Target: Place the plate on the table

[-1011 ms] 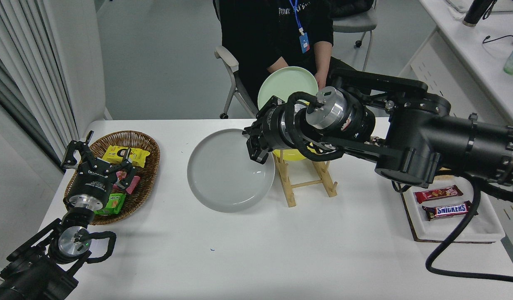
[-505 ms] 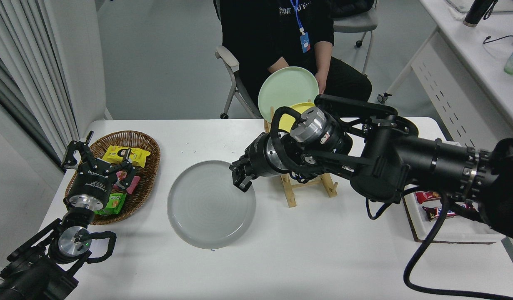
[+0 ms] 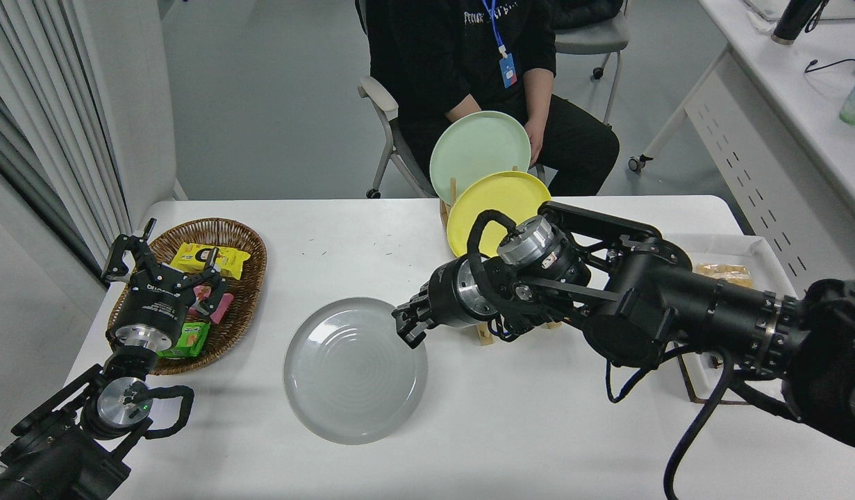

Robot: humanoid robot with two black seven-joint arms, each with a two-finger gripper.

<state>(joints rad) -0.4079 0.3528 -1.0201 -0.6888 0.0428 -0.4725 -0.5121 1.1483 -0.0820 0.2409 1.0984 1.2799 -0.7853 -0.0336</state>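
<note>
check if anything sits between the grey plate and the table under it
Nothing visible does. The plate is low over a bare stretch of the table, the right gripper at its far right rim. The basket and wooden rack stand off to either side.

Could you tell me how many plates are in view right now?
3: the grey plate held above the table by the right gripper; the yellow plate and mint-green plate upright in the wooden rack.
</note>
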